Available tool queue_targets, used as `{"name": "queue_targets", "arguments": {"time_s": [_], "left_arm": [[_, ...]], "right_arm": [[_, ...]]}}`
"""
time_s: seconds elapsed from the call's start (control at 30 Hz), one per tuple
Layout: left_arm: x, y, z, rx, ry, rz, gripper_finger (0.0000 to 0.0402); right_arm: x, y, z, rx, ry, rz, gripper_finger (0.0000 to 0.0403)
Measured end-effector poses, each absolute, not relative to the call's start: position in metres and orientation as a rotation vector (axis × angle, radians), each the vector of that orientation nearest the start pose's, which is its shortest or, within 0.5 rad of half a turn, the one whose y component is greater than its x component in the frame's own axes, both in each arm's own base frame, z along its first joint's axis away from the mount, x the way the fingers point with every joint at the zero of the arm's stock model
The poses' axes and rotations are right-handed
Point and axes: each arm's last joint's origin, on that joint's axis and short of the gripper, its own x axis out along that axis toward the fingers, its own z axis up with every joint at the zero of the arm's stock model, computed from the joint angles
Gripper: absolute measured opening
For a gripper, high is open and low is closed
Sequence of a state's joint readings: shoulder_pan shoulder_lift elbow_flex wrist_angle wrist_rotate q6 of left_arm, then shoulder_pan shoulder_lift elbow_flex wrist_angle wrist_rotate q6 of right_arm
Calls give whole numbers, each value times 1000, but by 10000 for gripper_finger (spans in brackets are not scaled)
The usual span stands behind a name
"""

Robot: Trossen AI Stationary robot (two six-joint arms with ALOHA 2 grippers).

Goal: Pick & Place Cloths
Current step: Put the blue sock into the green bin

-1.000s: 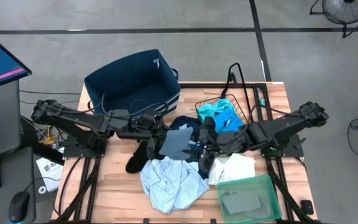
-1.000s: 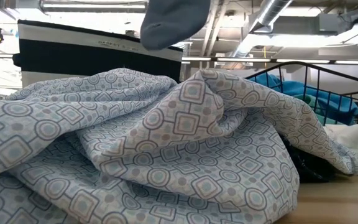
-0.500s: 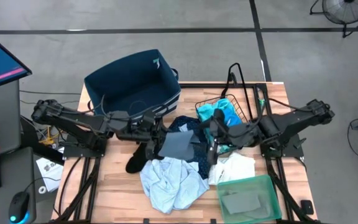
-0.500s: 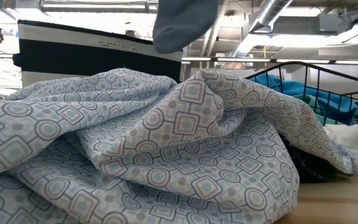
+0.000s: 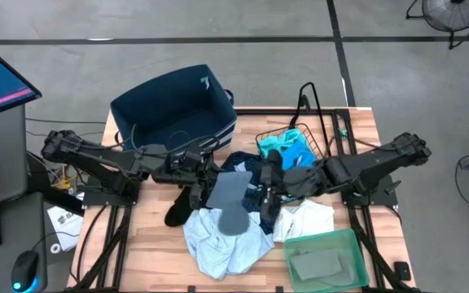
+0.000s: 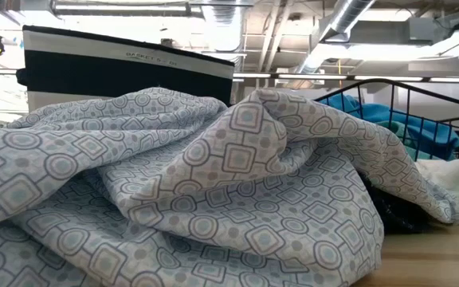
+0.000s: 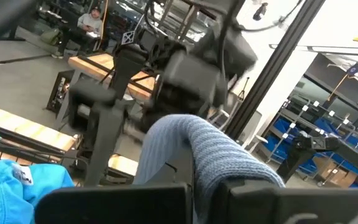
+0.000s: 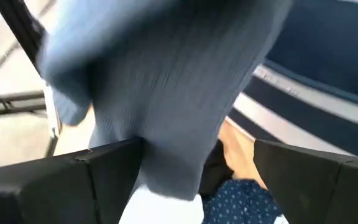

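Above the table's middle, the grey-blue ribbed knit cloth [image 5: 228, 199] now hangs longer and narrower than half a second ago, pinched by the left gripper [image 5: 208, 172]; the right gripper [image 5: 269, 181] has swung back beside it, fingers spread.

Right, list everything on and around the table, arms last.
Bin: one, navy with white stripes, table's far left corner.
Wire basket: one, black, far right.
Turquoise cloth: one, in the basket.
Dotted cloth: one, navy, centre.
Ribbed cloth: one, grey, hanging mid-table.
Patterned cloth: one, pale blue, near edge.
Black cloth: one, left of it.
White cloth: one, right.
Tray: one, green, near right, holding one grey folded cloth.
Left gripper: shut on the ribbed cloth.
Right gripper: open beside it.
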State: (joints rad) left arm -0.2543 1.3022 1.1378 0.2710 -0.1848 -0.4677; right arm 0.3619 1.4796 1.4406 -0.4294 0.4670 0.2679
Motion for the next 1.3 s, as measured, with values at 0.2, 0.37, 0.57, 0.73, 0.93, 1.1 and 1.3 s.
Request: {"name": "queue_targets", "arguments": {"time_s": [0.2, 0.37, 0.57, 0.73, 0.93, 1.1, 1.3], "left_arm": [[289, -69, 387, -489, -87, -91, 0], [289, -67, 387, -466, -89, -83, 0], [290, -67, 387, -460, -90, -82, 0], [289, -67, 388, -448, -102, -75, 0], [289, -67, 389, -450, -114, -77, 0], [289, -67, 390, -451, -117, -78, 0], [289, -67, 391, -453, -128, -80, 0]], "right_arm": [[320, 103, 366, 78, 432, -128, 301], [318, 102, 370, 103, 436, -51, 301], [312, 101, 382, 128, 376, -28, 301], [315, 100, 381, 135, 371, -25, 301], [320, 101, 375, 118, 392, -30, 298], [320, 100, 375, 61, 384, -58, 238], [321, 94, 375, 65, 387, -66, 77]]}}
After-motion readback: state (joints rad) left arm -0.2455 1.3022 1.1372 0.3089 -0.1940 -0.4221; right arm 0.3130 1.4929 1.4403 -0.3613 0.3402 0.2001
